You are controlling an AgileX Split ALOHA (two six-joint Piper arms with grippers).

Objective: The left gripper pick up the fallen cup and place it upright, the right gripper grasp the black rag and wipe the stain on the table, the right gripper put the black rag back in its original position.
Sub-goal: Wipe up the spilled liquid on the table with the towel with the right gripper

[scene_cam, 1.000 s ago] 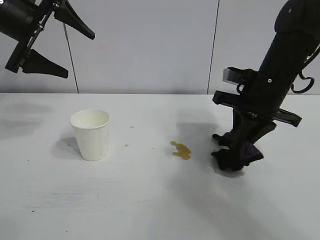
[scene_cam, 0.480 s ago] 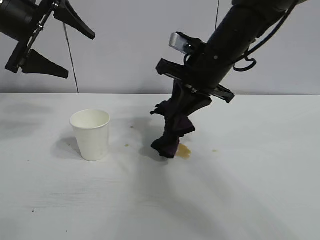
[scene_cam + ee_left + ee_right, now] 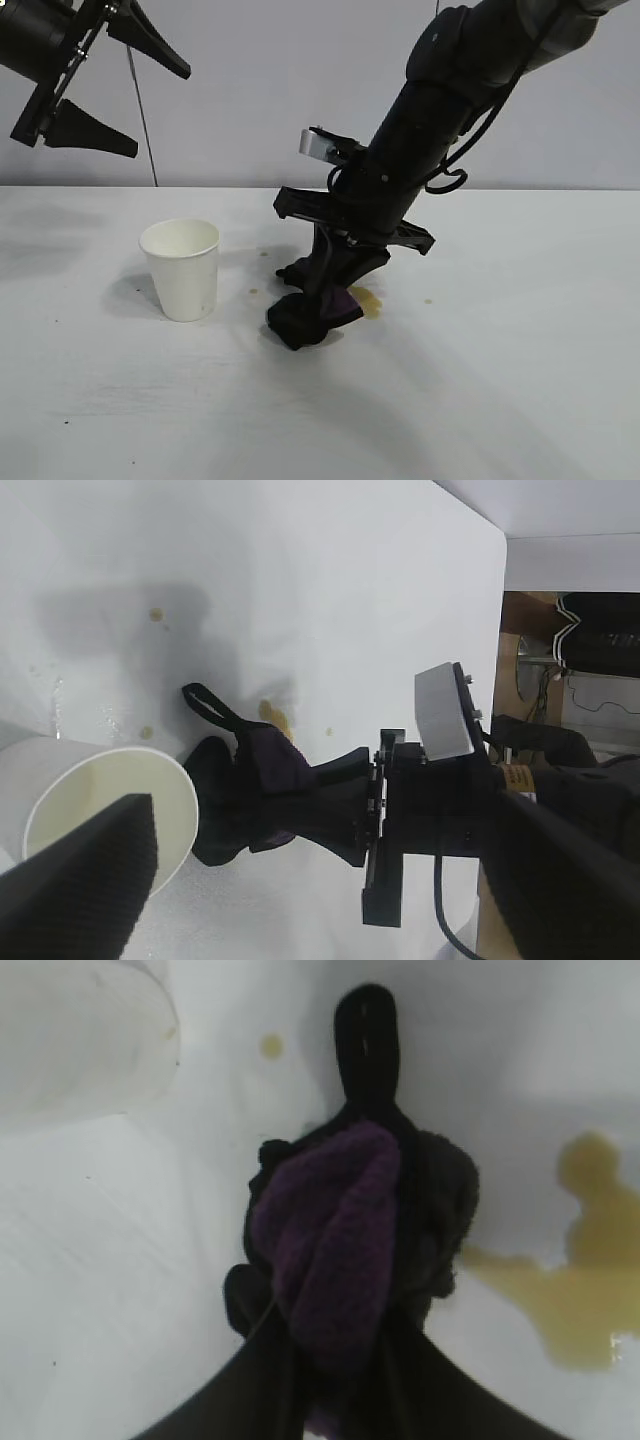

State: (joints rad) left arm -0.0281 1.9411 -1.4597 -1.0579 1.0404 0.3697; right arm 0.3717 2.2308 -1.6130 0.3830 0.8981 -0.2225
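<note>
A white bench (image 3: 520, 400) is set before a pale grey wall. The cup (image 3: 181, 268) stands upright at its left. The black rag (image 3: 312, 317) is clamped in the right gripper's (image 3: 322, 296) jaws and pressed onto the bench just beside the stain (image 3: 368, 300). The left gripper (image 3: 150, 100) is held high above the cup, jaws wide.
</note>
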